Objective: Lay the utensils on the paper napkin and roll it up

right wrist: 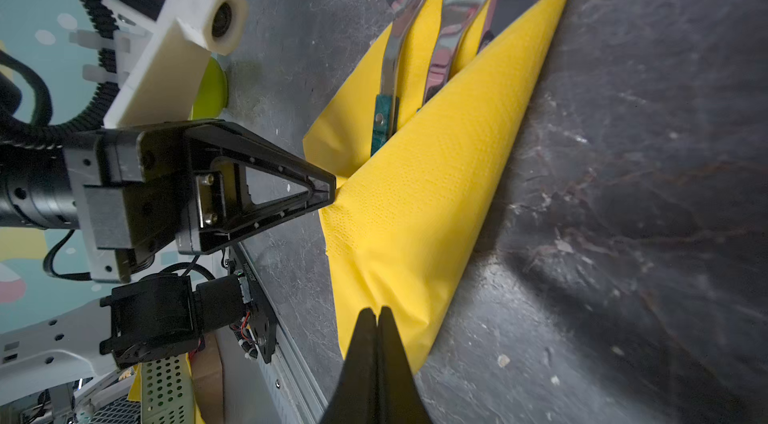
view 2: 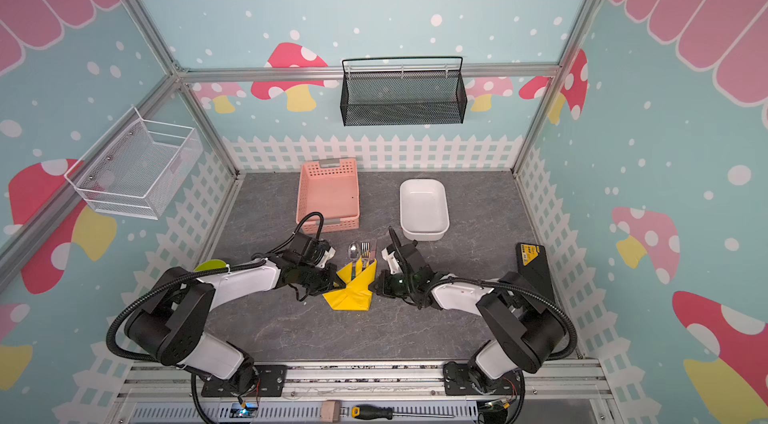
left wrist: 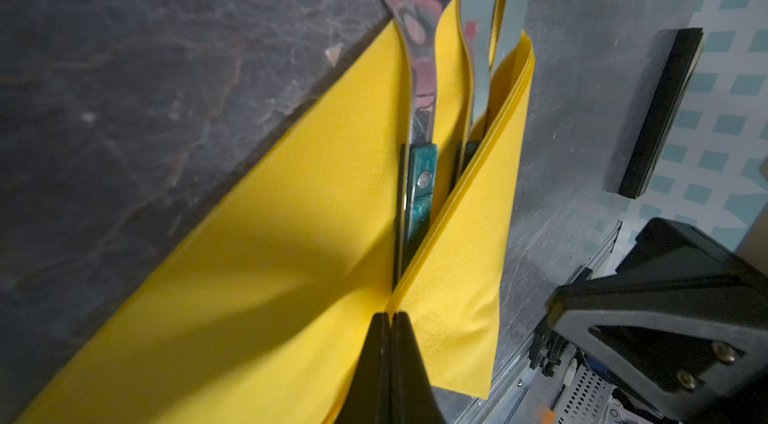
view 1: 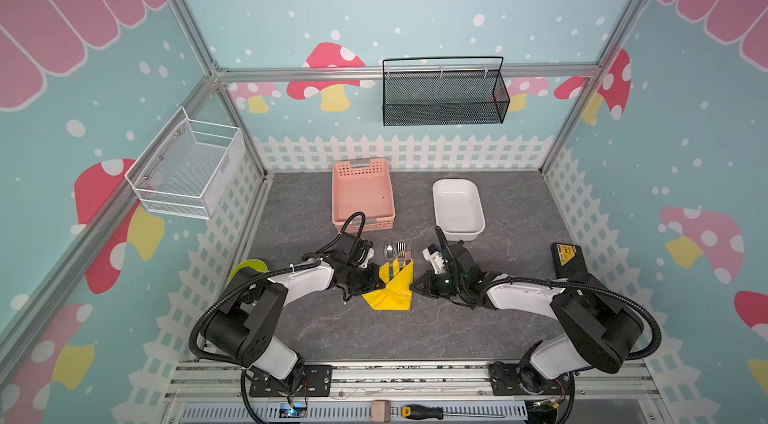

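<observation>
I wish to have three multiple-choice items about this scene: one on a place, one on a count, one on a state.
1. In the top views, the pink basket stands: A) left of the white dish; B) inside the white dish; C) right of the white dish.
2. Utensils poking out of the paper napkin: A) one; B) three; C) five.
3. The left gripper is: A) open over the pink basket; B) shut, holding nothing; C) shut on the paper napkin.

Key: 1 A, both top views show it so. 2 B, spoon, fork and knife show. 3 C, its closed tips pinch the yellow fold.
</observation>
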